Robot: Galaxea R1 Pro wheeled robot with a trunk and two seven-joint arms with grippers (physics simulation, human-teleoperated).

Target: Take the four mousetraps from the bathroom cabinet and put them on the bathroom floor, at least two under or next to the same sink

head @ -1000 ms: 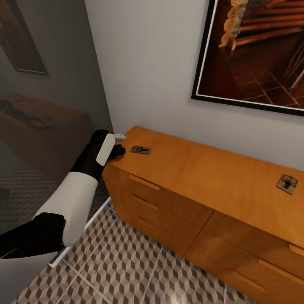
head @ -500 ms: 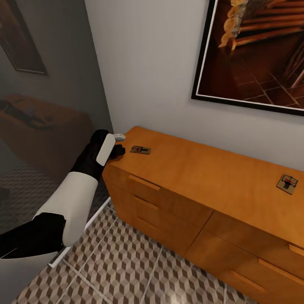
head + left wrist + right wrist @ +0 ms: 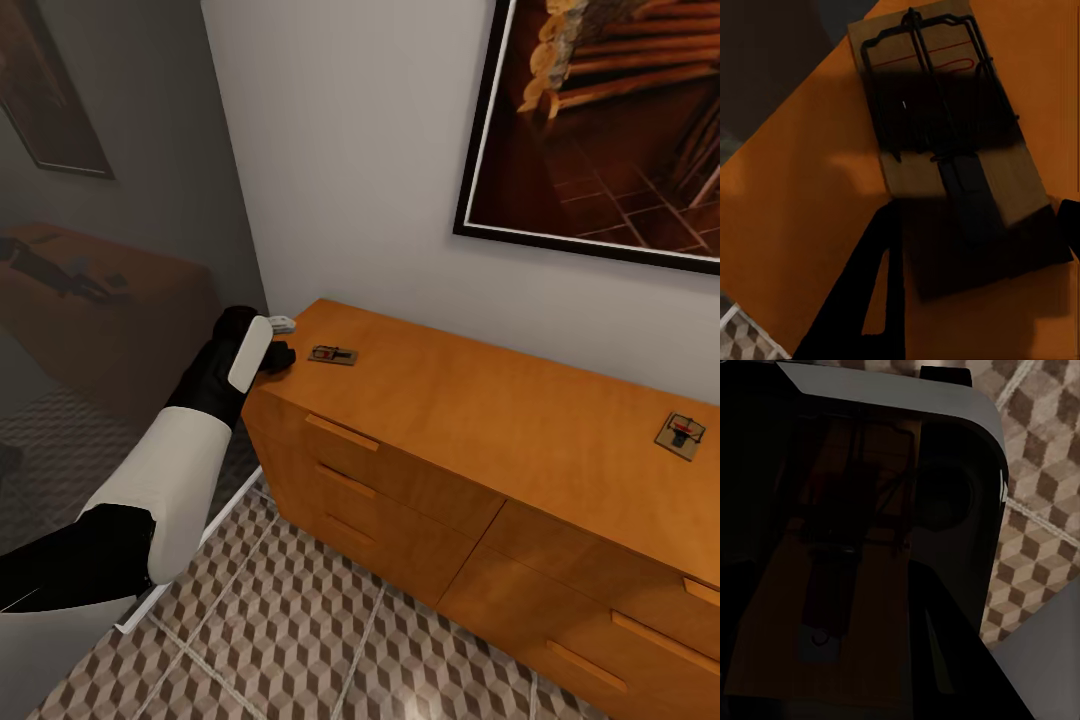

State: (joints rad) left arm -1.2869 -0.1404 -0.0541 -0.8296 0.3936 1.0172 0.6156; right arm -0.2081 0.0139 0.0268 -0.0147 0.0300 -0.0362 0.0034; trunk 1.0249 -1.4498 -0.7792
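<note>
Cube-patterned bathroom floor [image 3: 330, 640] fills the lower frame of the head view, under a grey wall with a large framed picture [image 3: 610, 125] at upper right. Across the middle runs the orange-brown cabinet [image 3: 470, 470]. The left gripper [image 3: 283, 340] hovers at its left corner, beside one mousetrap [image 3: 333, 354]; the left wrist view shows a different trap [image 3: 949, 142] between parted jaws, untouched. Another mousetrap [image 3: 681, 435] lies at far right. Whether the right jaws are parted cannot be told; a dim trap [image 3: 832, 585] appears in the right wrist view.
</note>
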